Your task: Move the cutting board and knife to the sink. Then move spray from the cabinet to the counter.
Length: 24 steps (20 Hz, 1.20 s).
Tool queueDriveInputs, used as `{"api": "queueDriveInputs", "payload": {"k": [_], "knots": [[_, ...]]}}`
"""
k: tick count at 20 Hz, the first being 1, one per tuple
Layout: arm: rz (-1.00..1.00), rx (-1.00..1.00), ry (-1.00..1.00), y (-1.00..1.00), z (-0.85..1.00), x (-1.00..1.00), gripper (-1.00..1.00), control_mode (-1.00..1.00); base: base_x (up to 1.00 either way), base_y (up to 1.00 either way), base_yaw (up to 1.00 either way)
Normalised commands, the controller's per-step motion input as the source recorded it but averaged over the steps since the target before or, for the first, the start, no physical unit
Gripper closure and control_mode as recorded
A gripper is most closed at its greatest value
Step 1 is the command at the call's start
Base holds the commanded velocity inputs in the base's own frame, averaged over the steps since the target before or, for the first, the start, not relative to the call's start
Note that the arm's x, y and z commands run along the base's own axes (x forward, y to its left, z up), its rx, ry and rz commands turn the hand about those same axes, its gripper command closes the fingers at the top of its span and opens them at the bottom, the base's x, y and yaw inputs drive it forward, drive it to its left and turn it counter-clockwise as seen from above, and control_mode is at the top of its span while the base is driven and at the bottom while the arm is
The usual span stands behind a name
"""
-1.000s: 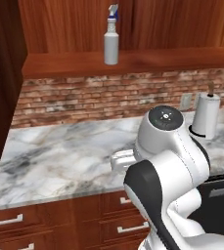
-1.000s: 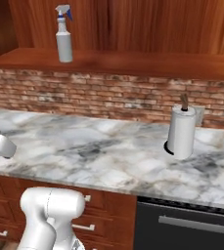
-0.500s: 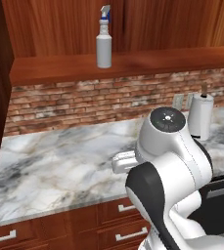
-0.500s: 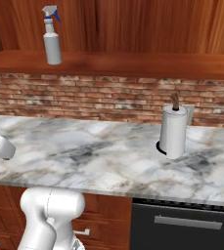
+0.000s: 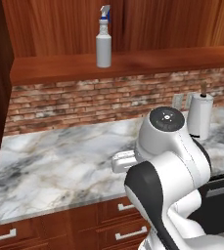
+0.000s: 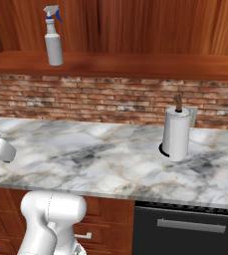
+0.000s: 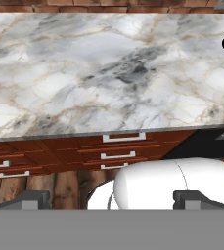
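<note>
Since the earlier frames my base has rolled on, so the spray (image 5: 103, 40) now stands upper centre in the left base view and upper left in the right base view (image 6: 53, 38), upright on the wooden shelf (image 5: 133, 63) above the brick wall. The counter (image 7: 108, 68) fills the top half of my hand view, and the paper-towel roll (image 6: 176, 132) is cut off at that view's right edge. My gripper (image 7: 111, 200) shows just 2 finger tips (image 7: 194, 199) standing apart low in the frame with nothing between them, and it is visible in both base views.
</note>
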Motion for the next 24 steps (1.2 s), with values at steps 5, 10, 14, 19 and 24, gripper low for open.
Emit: {"api": "queueDriveInputs", "payload": {"k": [5,10,14,19,24], "knots": [[0.0,0.0,0.0,0.0,0.0,0.0,-1.0,1.0,0.0,0.28,-0.02],[0.0,0.0,0.0,0.0,0.0,0.0,-1.0,1.0,0.0,0.0,0.0],[0.0,0.0,-0.03,0.11,0.66,0.01,-1.0,-1.0,0.0,0.01,0.0],[0.0,0.0,-0.14,0.0,1.0,0.0,-1.0,-1.0,0.0,0.0,0.0],[0.03,0.01,-0.26,-0.05,0.74,0.25,-1.0,-1.0,0.0,0.0,0.0]]}}
